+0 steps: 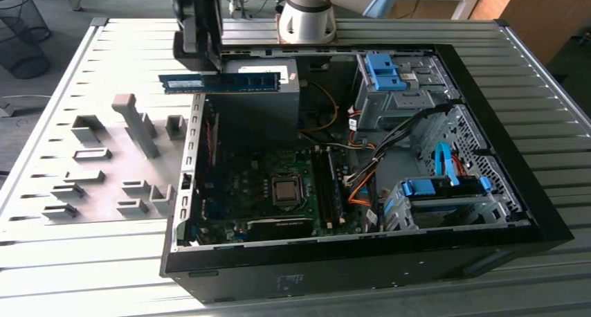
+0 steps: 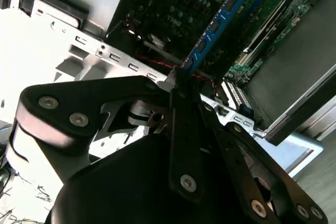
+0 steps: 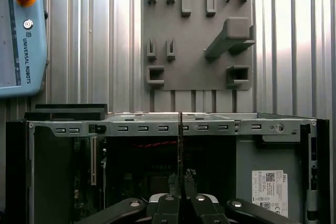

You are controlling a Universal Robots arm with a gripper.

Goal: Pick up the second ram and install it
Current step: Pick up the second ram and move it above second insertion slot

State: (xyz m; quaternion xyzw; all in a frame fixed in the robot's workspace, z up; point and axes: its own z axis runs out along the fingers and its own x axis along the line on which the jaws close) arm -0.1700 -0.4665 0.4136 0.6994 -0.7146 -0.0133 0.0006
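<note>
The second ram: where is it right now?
In the exterior view, the second ram hangs in the tool, above the open case's far corner on the exterior view's left.

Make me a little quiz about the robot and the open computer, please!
1. True or false: the gripper is holding the second ram up in the air.
2. Where is the ram? A) plugged into the motherboard; B) over the open computer case; C) lying on the floor.
3. Fill in: the grey holder plate lies at the exterior view's ____ of the case.
Key: 1 true; 2 B; 3 left.
</note>
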